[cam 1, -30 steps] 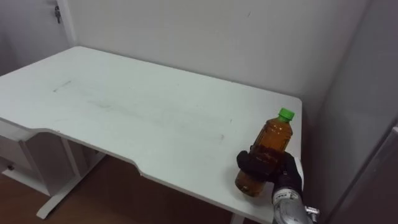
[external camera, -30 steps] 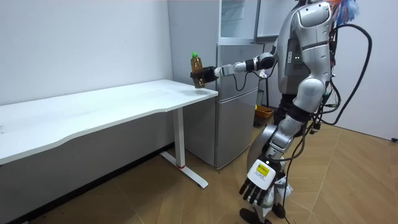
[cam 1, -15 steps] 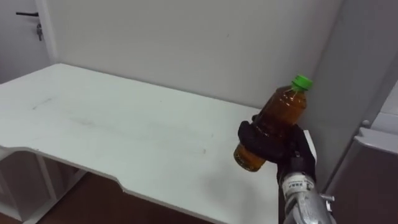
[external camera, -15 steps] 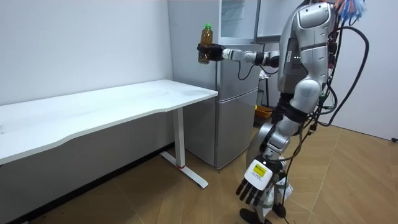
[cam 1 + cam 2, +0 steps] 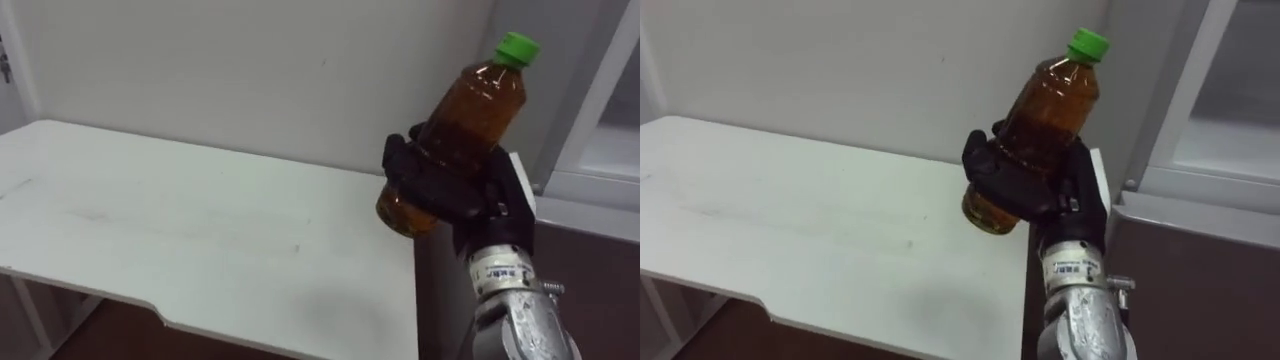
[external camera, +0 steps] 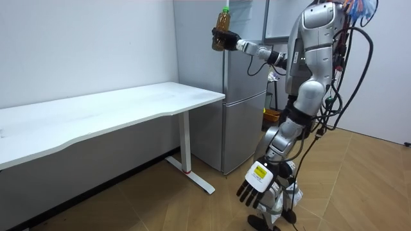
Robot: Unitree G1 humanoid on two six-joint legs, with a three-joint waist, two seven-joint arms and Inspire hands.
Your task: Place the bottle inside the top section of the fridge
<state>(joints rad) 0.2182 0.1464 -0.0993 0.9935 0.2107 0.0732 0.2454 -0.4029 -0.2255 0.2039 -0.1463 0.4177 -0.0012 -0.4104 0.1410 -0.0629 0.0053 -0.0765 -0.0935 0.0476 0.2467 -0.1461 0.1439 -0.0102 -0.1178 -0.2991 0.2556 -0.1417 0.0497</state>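
A brown bottle (image 5: 462, 125) with a green cap is tilted in the air, its cap toward the upper right. My right hand (image 5: 452, 192) is shut on its lower half, black fingers curled round it. In the room view the bottle (image 6: 221, 29) is raised at the height of the grey fridge's (image 6: 247, 96) upper part, beside its left edge. The bottle (image 5: 1036, 118) hangs over the far right corner of the white table (image 5: 150, 230). My left hand (image 6: 252, 191) hangs low beside my leg with relaxed fingers.
The white table (image 6: 96, 115) stretches to my left along the wall. The fridge's pale frame (image 5: 598, 100) and dark lower front (image 5: 600, 280) stand at the right. I stand on a wooden floor (image 6: 359, 186) in front of the fridge.
My right hand has lifted the bottle from just above the table's corner to the height of the upper fridge. The eye views have swung right and up.
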